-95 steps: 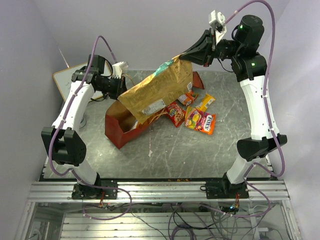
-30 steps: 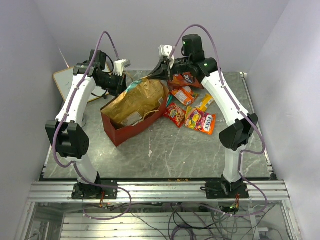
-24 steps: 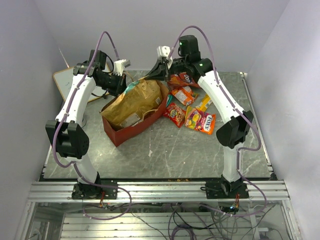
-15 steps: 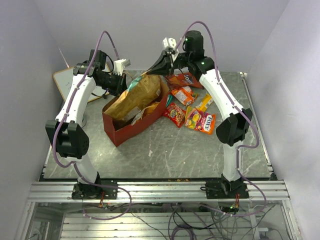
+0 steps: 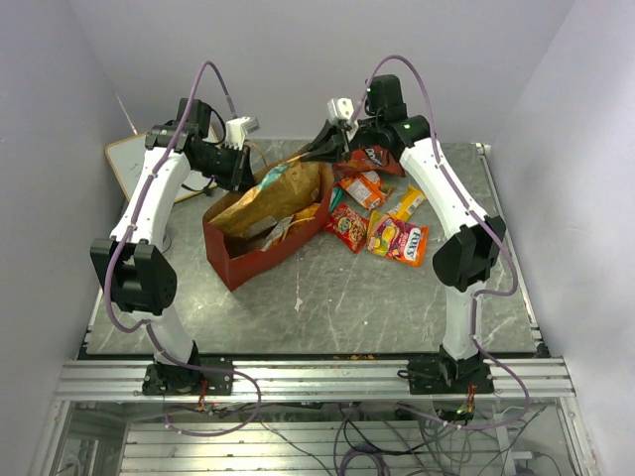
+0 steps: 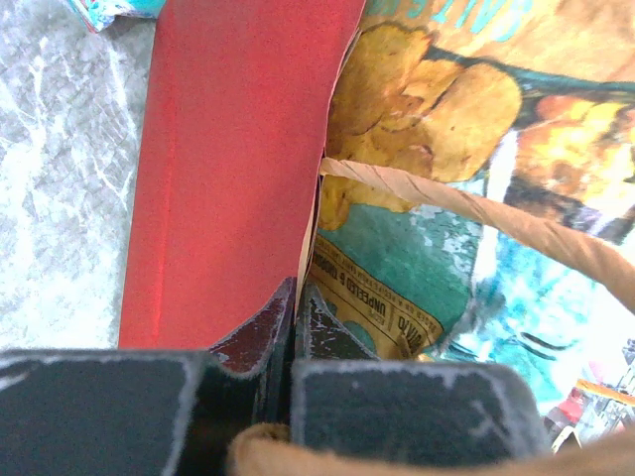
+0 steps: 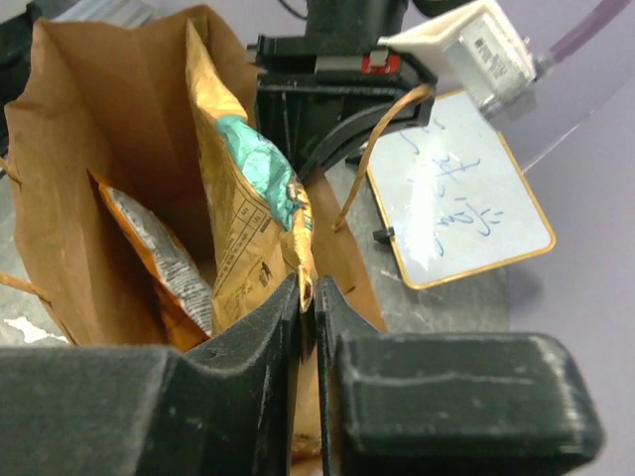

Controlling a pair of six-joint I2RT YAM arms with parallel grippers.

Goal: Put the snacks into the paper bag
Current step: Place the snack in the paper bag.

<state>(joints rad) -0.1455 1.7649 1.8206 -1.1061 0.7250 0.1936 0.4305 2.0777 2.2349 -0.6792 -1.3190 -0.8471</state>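
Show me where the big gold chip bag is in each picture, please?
Top view: gold chip bag pokes out of the red paper bag, left of centre.
Left wrist: it fills the right half, beside the bag's red wall.
Right wrist: upright mid-frame, inside brown paper.
Shared landmark: the paper bag.

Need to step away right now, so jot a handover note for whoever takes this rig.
Left claw: shut on the rim of the paper bag, holding the mouth open.
Right claw: shut on the top edge of the tan-gold packet, which stands inside the bag.
Done: an orange packet also sits in the bag.
Left: release the tan-gold packet, then bag the dark red chip bag and the small packs lying on the table beside the bag.
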